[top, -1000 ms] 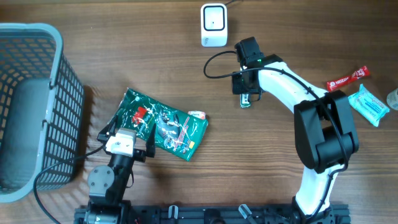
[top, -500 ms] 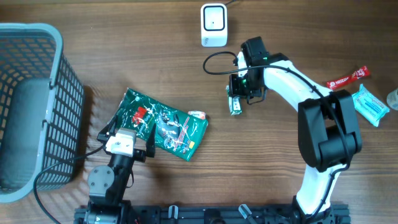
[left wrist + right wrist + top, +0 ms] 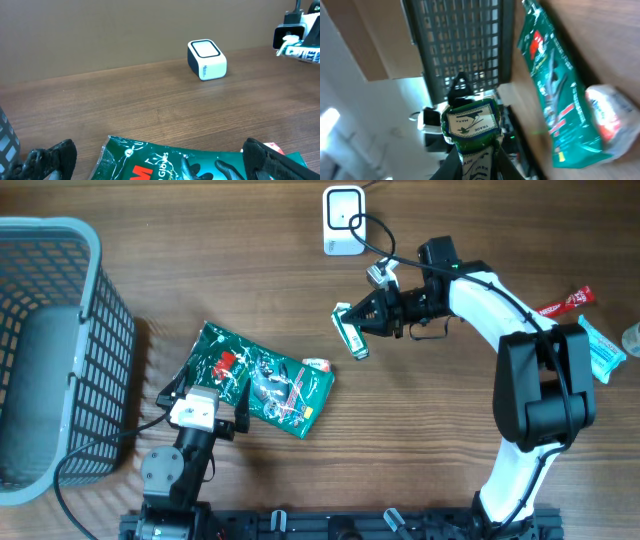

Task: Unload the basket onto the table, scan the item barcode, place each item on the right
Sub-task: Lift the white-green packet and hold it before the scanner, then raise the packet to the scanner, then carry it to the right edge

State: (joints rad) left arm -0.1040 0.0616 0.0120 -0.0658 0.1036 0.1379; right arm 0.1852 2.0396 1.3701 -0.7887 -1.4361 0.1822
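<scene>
Right gripper (image 3: 366, 318): jaws clamped on the lower end of the small sachet (image 3: 349, 331), which is held clear of the table. In the right wrist view the sachet (image 3: 470, 125) stands up from the fingers (image 3: 449, 167), showing a green-and-white face with a bird and "TRADE MARK". No barcode can be made out on that face; the rear face is hidden. The white scanner (image 3: 343, 220) lies beyond the held sachet, near but apart. In the left wrist view the sachet (image 3: 302, 51) is cut off at the frame edge.

Left gripper (image 3: 159, 159): jaws spread wide, holding nothing. The green glove packet (image 3: 165, 162) lies just ahead of and between the fingertips, its lower part cropped; contact cannot be confirmed.
</scene>
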